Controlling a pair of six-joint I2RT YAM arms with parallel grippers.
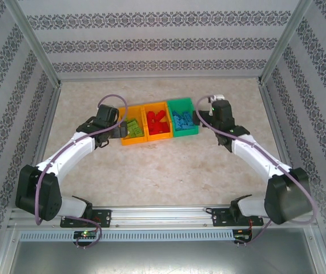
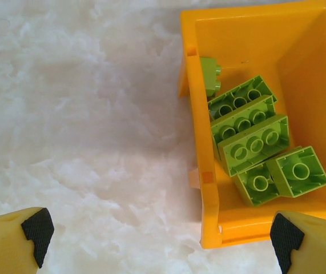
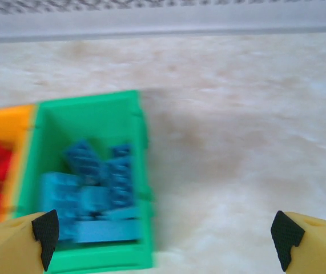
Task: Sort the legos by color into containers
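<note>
Mottled beige tabletop (image 1: 163, 171), patterned grey-banded walls (image 1: 163, 43) on three sides, aluminium frame posts (image 1: 34, 43) at corners.

Left gripper (image 2: 160, 240): fingers spread wide, nothing between them but bare table and near corner of end orange bin (image 2: 192, 114). Bin lies ahead and right of it, lime legos (image 2: 254, 142) piled inside.

Right gripper (image 3: 164, 237): fingers spread wide, empty. Green bin (image 3: 83, 108) ahead and left, blue legos (image 3: 94, 188) inside. Beyond that, middle orange bin (image 1: 158, 137) with red legos (image 1: 157, 123).
</note>
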